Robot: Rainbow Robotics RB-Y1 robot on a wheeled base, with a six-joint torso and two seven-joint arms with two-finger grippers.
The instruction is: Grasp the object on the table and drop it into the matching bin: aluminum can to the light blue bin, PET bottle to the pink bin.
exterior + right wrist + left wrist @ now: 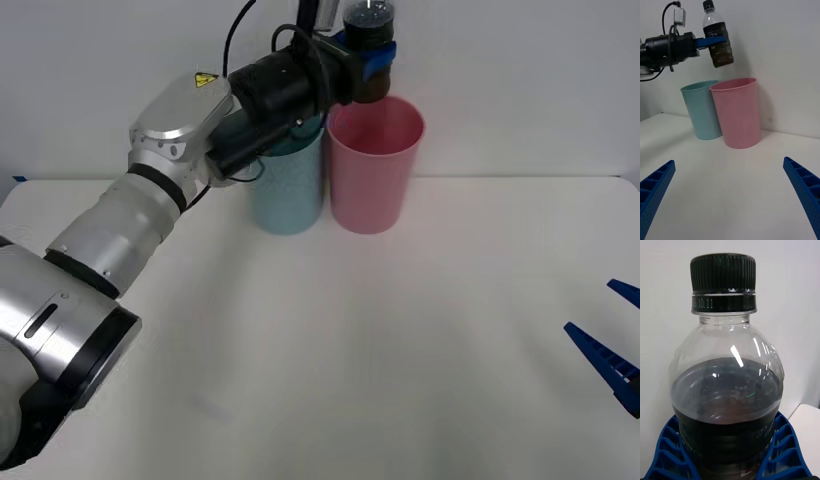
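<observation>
The left pincer is clamped on the bottle, its blue fingers wrapping the dark label band, and it holds the bottle in the air above the pink bin. The relation that matters is how the bottle sits over that bin's mouth: in the right wrist view the bottle stands cap up with its long axis tilted slightly, its base hanging over the near side of the pink bin, close to the edge it shares with the light blue bin. Judged from this, a release should land it inside, though a small shift toward the bin's centre would be safer. The right pincer, fingers apart, waits high over the worktop, well away from both bins.
</observation>
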